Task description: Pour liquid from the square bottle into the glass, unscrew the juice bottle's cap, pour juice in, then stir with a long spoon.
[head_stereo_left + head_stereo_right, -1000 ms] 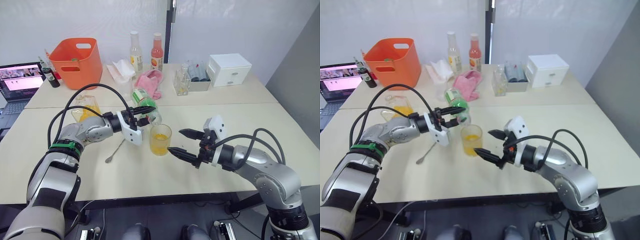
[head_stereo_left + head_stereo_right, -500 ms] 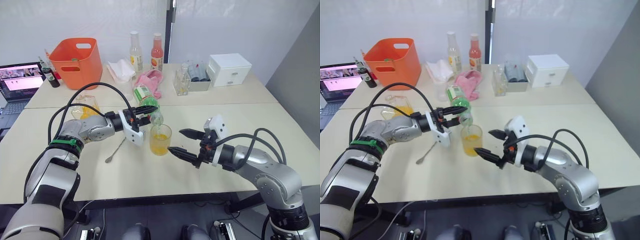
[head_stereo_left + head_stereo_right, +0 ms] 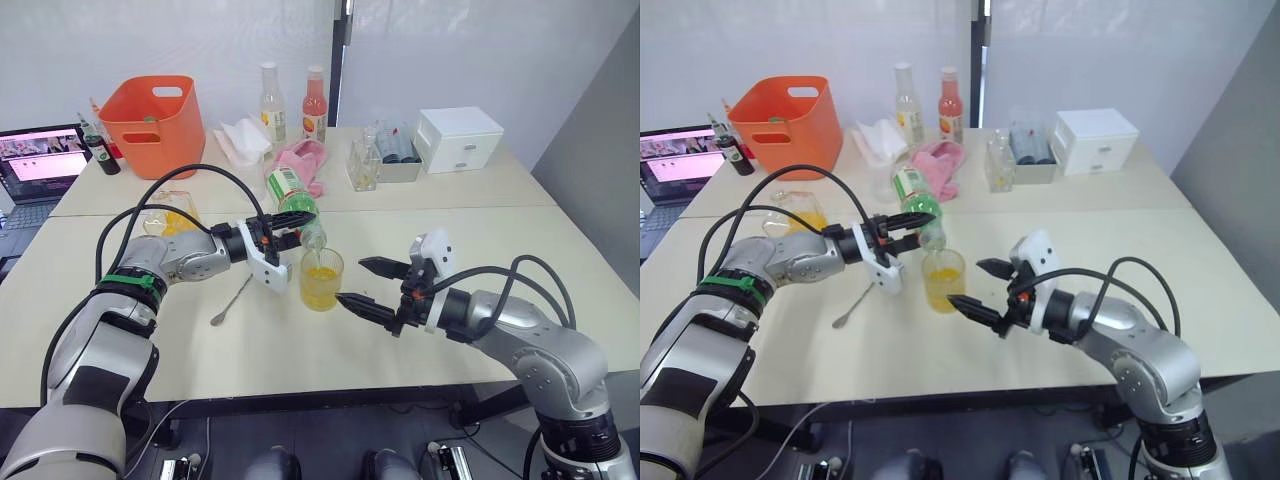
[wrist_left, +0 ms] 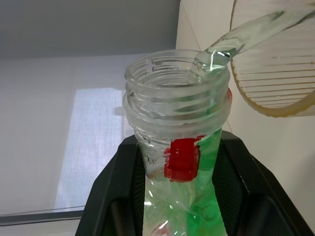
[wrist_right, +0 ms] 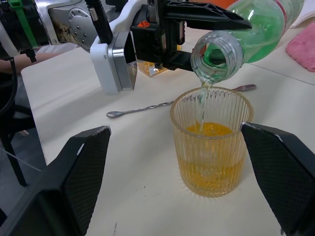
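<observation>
One tool clamped on the tilted juice bottle.

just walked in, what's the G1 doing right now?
Mid-pour. The left gripper holds the uncapped juice bottle tipped over the glass, and a thin clear stream runs into the orange liquid there. The right gripper waits open beside the glass, holding nothing. The long spoon lies on the table, and the square bottle stands behind the left arm.
</observation>
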Controlling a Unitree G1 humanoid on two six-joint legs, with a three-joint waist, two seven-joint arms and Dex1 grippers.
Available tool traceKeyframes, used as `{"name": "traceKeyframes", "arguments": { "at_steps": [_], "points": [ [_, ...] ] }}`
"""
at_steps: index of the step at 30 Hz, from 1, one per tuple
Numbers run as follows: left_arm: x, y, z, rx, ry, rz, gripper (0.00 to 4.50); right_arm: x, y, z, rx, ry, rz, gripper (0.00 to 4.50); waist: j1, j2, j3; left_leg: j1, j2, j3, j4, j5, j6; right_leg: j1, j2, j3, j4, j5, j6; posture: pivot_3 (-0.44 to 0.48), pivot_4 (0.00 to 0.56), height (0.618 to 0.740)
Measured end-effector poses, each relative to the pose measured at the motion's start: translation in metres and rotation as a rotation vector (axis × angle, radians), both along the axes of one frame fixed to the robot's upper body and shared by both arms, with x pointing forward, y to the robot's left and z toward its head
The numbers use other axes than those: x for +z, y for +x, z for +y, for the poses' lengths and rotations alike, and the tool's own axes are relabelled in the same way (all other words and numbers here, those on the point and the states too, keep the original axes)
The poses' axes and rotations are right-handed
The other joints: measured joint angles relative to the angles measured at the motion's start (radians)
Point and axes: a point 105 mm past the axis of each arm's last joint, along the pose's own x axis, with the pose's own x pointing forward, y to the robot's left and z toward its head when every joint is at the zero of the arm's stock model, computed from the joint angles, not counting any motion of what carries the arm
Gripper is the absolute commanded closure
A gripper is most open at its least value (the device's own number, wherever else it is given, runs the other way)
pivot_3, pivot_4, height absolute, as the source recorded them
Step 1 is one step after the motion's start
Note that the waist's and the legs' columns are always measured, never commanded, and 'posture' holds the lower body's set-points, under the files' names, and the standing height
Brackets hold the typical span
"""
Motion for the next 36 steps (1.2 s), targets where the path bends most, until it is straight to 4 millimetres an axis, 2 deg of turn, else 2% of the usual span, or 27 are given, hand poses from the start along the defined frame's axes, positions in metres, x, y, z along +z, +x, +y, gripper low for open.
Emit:
{"name": "traceKeyframes", "arguments": {
  "at_steps": [16, 26, 32, 36],
  "points": [
    [-0.003, 0.002, 0.002, 0.009, 0.000, 0.016, 3.05, 0.001, -0.001, 0.001, 0.004, 0.008, 0.003, 0.04, 0.000, 0.000, 0.000, 0.000, 0.000, 0.000, 0.001, 0.000, 0.000, 0.000, 0.000, 0.000, 0.000, 0.000, 0.000, 0.000, 0.150, 0.713],
    [0.004, 0.005, 0.007, 0.045, -0.112, 0.177, 3.05, 0.000, 0.000, 0.000, 0.002, 0.007, 0.005, 0.04, -0.001, 0.000, 0.000, 0.000, 0.000, 0.000, 0.003, 0.000, 0.000, 0.000, 0.000, 0.000, 0.001, 0.000, 0.000, 0.000, 0.150, 0.713],
    [0.019, 0.004, 0.016, 0.049, -0.216, 0.288, 3.05, -0.002, 0.002, -0.001, 0.001, 0.007, 0.016, 0.04, -0.002, 0.000, 0.000, -0.001, 0.000, 0.000, 0.004, 0.000, 0.000, 0.000, 0.000, 0.000, 0.002, 0.000, 0.000, 0.000, 0.150, 0.713],
    [0.044, -0.001, 0.029, 0.047, -0.345, 0.428, 3.05, 0.000, 0.007, -0.002, -0.006, -0.002, 0.010, 0.04, -0.010, 0.000, 0.000, -0.001, 0.001, 0.000, 0.004, 0.000, 0.000, 0.000, 0.000, 0.001, 0.002, 0.000, 0.000, 0.000, 0.150, 0.713]
  ]
}}
